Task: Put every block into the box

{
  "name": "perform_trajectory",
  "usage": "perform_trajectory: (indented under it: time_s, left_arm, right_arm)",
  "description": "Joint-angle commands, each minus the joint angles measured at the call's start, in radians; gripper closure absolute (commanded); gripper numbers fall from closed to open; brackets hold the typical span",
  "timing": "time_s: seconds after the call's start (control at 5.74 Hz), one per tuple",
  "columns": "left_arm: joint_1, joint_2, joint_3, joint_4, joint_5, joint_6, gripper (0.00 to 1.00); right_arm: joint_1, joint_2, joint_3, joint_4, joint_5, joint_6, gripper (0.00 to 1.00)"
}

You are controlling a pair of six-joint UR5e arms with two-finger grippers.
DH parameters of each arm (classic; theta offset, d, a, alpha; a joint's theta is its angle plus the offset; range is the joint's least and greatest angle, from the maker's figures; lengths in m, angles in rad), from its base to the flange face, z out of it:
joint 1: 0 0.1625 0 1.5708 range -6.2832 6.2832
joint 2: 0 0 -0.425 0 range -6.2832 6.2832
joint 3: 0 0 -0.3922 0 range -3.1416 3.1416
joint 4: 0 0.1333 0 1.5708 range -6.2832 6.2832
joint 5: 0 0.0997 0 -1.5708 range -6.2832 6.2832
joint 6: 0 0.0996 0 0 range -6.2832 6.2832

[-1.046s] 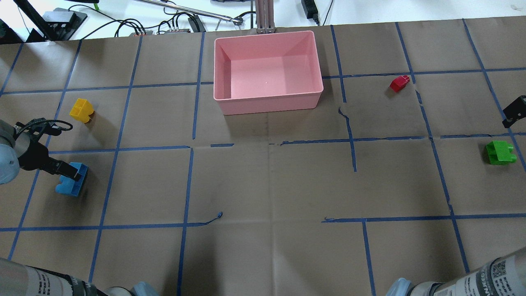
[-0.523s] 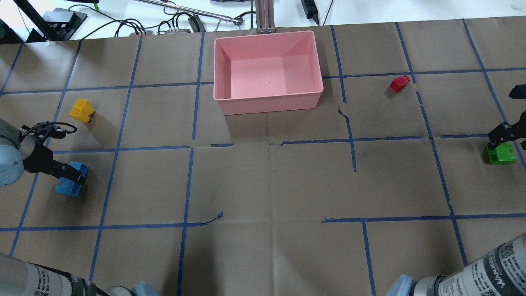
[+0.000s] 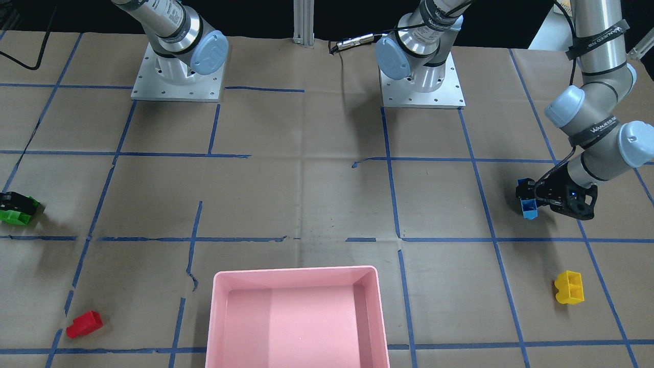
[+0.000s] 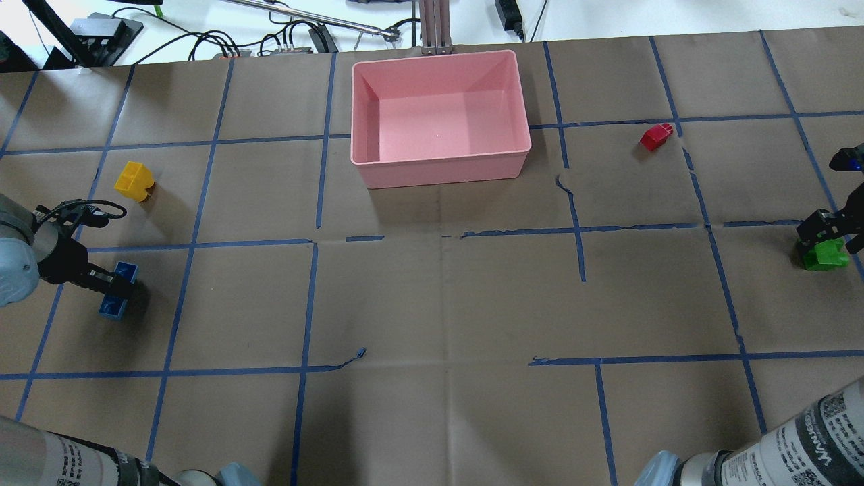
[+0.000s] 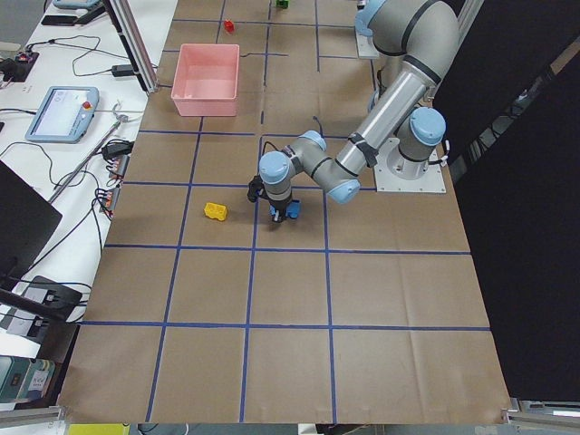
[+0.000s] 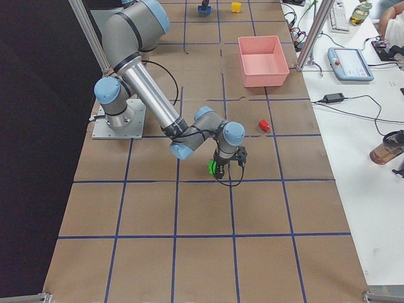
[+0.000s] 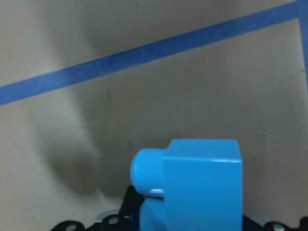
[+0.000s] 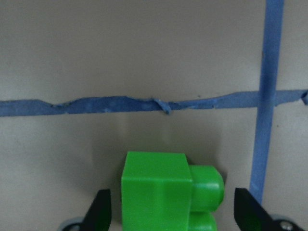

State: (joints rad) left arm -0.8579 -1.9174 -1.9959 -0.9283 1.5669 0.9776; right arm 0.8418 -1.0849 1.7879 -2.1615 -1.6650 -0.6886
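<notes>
left gripper (image 4: 116, 288) clamps blue brick (image 7: 202, 185); right gripper (image 4: 822, 235), jaws apart, straddles green brick (image 8: 154, 192) (likely next: close, lift toward box (image 4: 439, 173)).

The box (image 3: 296, 278) is cut off by the front-facing view's bottom edge.

1. Flat brown paper-covered table (image 4: 439, 304) stretches open between the left gripper (image 4: 115, 287), clamped on the long blue studded plastic brick (image 4: 110, 307), and the large shallow pink plastic box (image 4: 439, 169).
2. The small yellow studded plastic brick (image 4: 133, 181) sits off that line, on its far side.
3. The smallest red studded brick (image 4: 656, 137) lies near the line from the right gripper (image 4: 822, 237), jaws apart around the green studded brick (image 4: 823, 256), to the box.
4. An upright metal post (image 4: 435, 27) stands just behind the box's far rim.
</notes>
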Motion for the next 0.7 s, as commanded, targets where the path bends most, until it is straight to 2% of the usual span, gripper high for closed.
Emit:
perform_trajectory:
  time_s: [0.0, 0.17, 0.35, 0.52]
  left_arm:
    - [-0.013, 0.032, 0.049, -0.096, -0.002, -0.045, 1.0]
    - [-0.036, 0.05, 0.055, -0.106, -0.005, -0.046, 1.0]
    - [-0.087, 0.082, 0.057, -0.119, -0.01, -0.092, 1.0]
    - [-0.175, 0.121, 0.08, -0.189, -0.014, -0.279, 1.0]
  right_arm:
    - [0.0, -0.004, -0.001, 0.012, -0.042, 0.003, 0.49]
    - [0.0, -0.007, -0.001, 0.015, -0.044, 0.001, 0.57]
    - [0.0, -0.01, -0.014, 0.015, -0.041, 0.001, 0.6]
    - [0.002, -0.036, -0.037, 0.019, -0.036, 0.001, 0.61]
